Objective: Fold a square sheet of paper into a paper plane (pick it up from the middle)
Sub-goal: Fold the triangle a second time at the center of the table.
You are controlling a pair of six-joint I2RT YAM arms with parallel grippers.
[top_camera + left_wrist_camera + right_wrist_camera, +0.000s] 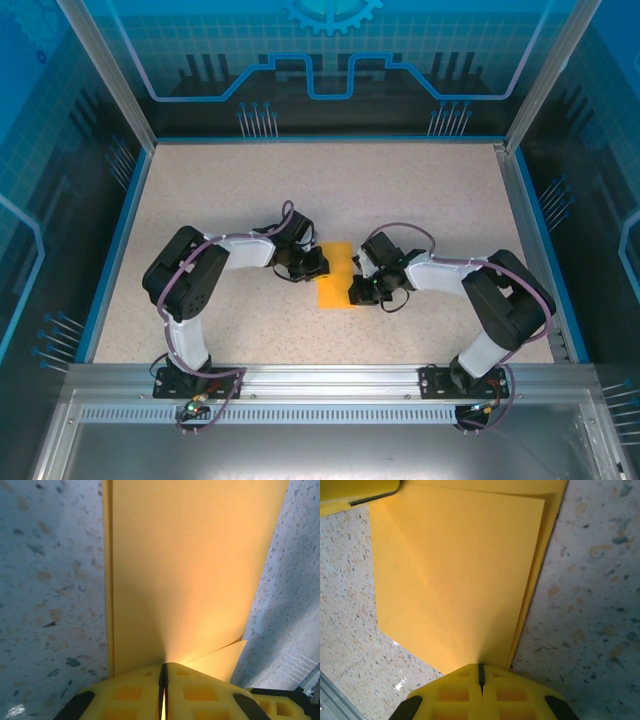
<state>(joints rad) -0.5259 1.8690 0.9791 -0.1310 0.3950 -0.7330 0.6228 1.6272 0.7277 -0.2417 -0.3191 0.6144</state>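
Where the two arms meet near the middle of the table (300, 190), the paper (336, 285) shows from above as a narrow orange-yellow rectangle, longer than it is wide. It is thin, matte and plain, with no print on it. In the wrist views it is folded into at least two layers: a slim strip of the lower layer stands out along one long side, and the edges are straight and sharp. A small pointed flap sticks out close to the left gripper (163, 675). The table is a hard, speckled top, beige with brown and dark flecks, and it has a slight shine. The fingers (200, 695) of both grippers are blocky yellow plastic with square hollows and black corners. The left gripper is slightly open, its jaws close together with only a thin dark line between them, and it is at the left edge of the paper. The right gripper (481, 672) is closed and pinches the opposite edge, a little nearer to the arm bases. Whether the paper rests flat on the table or hangs a little above it, I cannot tell.
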